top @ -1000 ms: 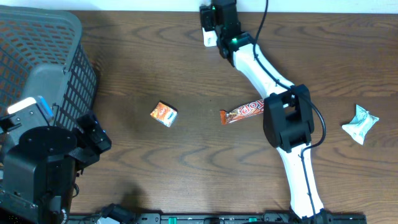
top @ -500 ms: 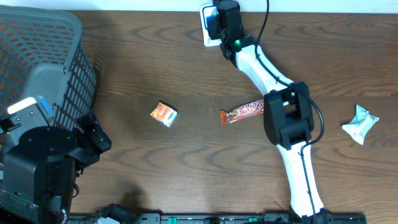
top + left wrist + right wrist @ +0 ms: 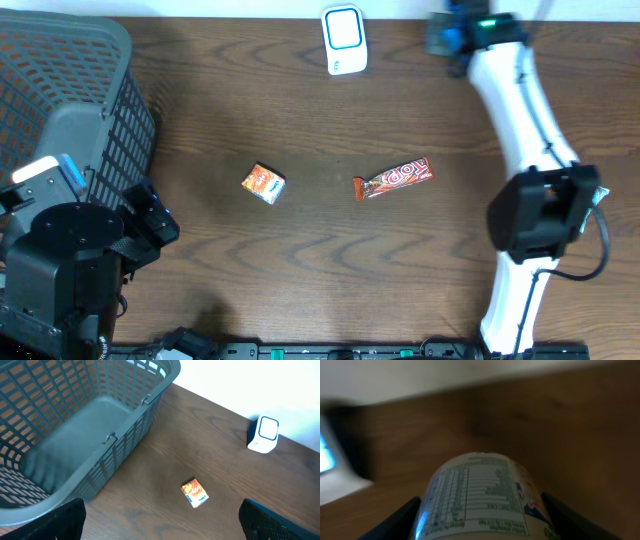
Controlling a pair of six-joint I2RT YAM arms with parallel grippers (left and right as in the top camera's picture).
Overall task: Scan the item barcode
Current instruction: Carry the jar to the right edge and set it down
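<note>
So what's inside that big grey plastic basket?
Nothing that shows: the grey slatted plastic basket has a bare floor in the left wrist view. Its near corner runs out of frame, and from overhead the black left arm covers part.

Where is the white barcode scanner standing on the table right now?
In the overhead view, the white scanner stands at the table's far edge, near the middle, beyond the candy bar and well to the right of the basket.

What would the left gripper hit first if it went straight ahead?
The left gripper would probably meet the wooden table first, just short of the small orange box; depth is hard to judge.
</note>
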